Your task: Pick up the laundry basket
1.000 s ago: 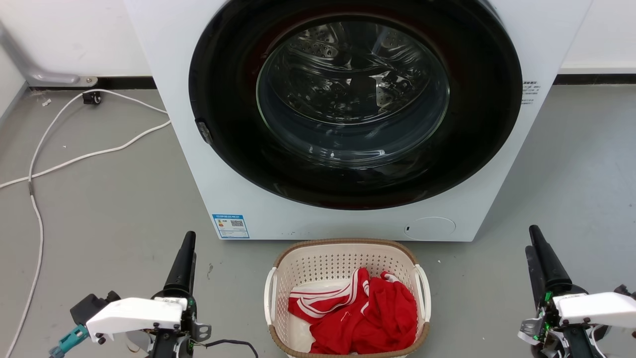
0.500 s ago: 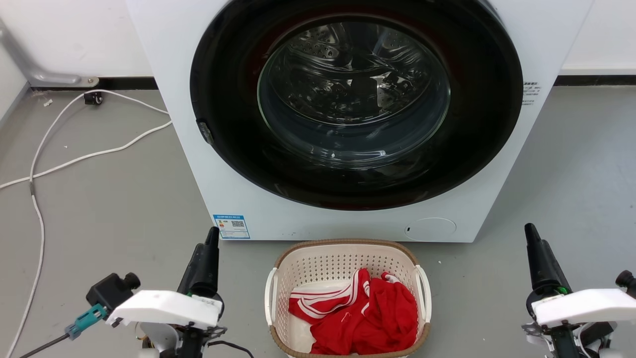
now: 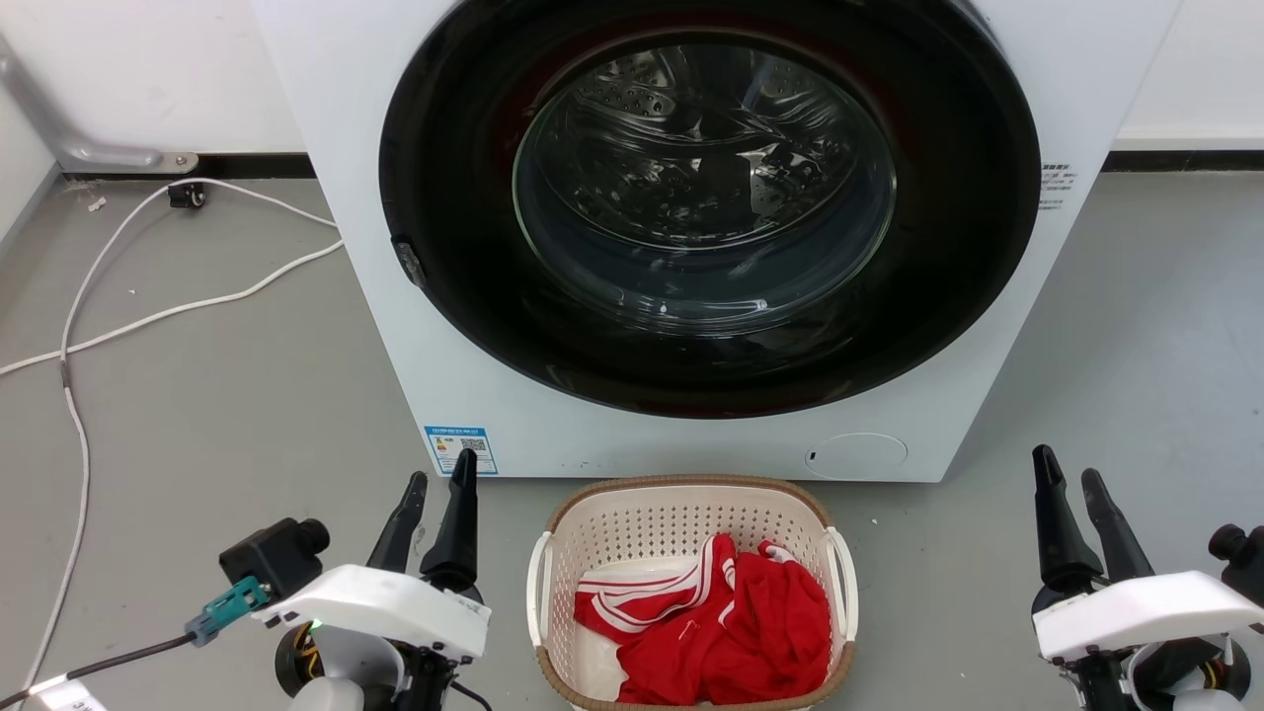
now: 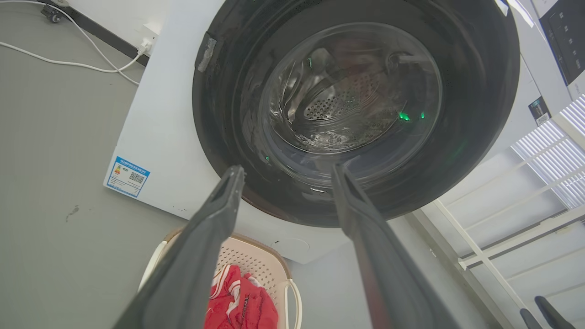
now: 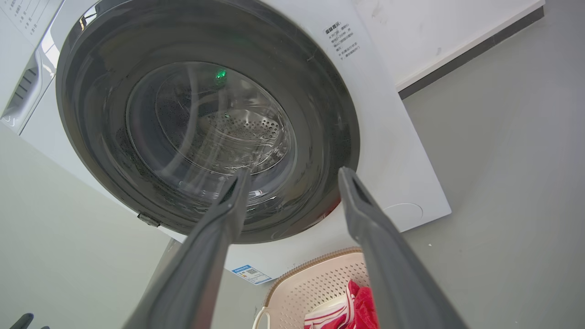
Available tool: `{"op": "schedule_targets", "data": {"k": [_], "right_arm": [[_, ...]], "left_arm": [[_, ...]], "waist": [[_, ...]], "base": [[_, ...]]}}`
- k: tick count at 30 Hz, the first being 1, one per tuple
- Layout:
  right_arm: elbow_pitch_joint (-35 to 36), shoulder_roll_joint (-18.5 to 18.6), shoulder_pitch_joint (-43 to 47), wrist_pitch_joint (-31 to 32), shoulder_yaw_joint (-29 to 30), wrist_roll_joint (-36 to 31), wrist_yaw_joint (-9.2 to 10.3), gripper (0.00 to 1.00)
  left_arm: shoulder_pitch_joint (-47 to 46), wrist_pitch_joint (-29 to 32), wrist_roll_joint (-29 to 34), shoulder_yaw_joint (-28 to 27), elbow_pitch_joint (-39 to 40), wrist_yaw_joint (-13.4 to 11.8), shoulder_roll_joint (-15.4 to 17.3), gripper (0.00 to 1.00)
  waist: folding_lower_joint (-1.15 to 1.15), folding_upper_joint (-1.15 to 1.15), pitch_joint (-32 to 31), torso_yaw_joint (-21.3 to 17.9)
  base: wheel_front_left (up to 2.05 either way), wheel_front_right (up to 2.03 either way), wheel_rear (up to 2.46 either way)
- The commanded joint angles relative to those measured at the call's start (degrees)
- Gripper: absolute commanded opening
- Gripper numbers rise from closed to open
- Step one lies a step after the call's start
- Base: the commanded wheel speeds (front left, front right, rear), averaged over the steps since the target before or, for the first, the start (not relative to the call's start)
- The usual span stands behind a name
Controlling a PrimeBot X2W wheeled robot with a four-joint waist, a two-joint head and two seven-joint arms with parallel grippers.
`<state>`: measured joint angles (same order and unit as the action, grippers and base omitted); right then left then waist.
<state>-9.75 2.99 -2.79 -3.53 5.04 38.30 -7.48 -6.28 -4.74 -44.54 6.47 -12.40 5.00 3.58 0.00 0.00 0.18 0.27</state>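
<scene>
1. Smooth grey floor (image 3: 197,415) across the whole scene, with a pale wall and a dark skirting strip behind.
2. On that floor, a large white front-loading washing machine (image 3: 336,197) with a round black-framed glass door (image 3: 703,188). Perforated steel drum visible through the glass. Small blue label (image 3: 459,449) at the lower left of the front panel.
3. Thin white cable (image 3: 148,316) trailing over the floor to the left of the machine.
4. Cream-white perforated plastic laundry basket (image 3: 681,491) with a brown woven-look rim, upright on the floor just in front of the machine's lower edge. Low and central in the head view.
5. Inside it, a heaped red garment with white stripes (image 3: 731,622).
6. Left jaws parted with a clear gap and holding nothing. Long dark fingers (image 3: 454,523) pointing up toward the machine, left of the basket and apart from its white loop handle (image 3: 534,583).
7. Right jaws likewise parted and empty. Dark fingers (image 3: 1055,533) pointing up, well apart from the basket on its right side.
8. In both wrist views, the glass door ahead between the spread fingers and the basket low in the picture, touched by neither finger.
</scene>
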Motion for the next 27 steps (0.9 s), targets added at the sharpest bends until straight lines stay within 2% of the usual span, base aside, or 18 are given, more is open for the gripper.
{"op": "schedule_targets", "data": {"k": [1, 18, 27], "right_arm": [[1.1, 0.0, -0.3, -0.4, 0.0, -2.3, -0.01, 1.0], [4.0, 0.0, 1.4, 1.0, -0.9, -15.4, -0.01, 1.0], [4.6, 0.0, 2.0, 1.3, -1.0, -21.5, -0.01, 1.0]], "left_arm": [[-1.7, -0.5, 2.0, 0.6, 0.5, -0.3, 0.5, 1.0], [-3.2, -3.3, 14.4, 5.4, -0.6, -3.2, 2.0, 1.0], [-3.6, -4.7, 18.5, 6.7, -1.3, -3.5, 2.1, 1.0]], "waist": [[0.0, 0.0, 0.0, 0.0], [0.0, 0.0, 0.0, 0.3], [0.0, 0.0, -0.1, 0.4]], "base": [[0.0, 0.0, 0.0], [0.0, 0.0, 0.0], [0.0, 0.0, 0.0]]}}
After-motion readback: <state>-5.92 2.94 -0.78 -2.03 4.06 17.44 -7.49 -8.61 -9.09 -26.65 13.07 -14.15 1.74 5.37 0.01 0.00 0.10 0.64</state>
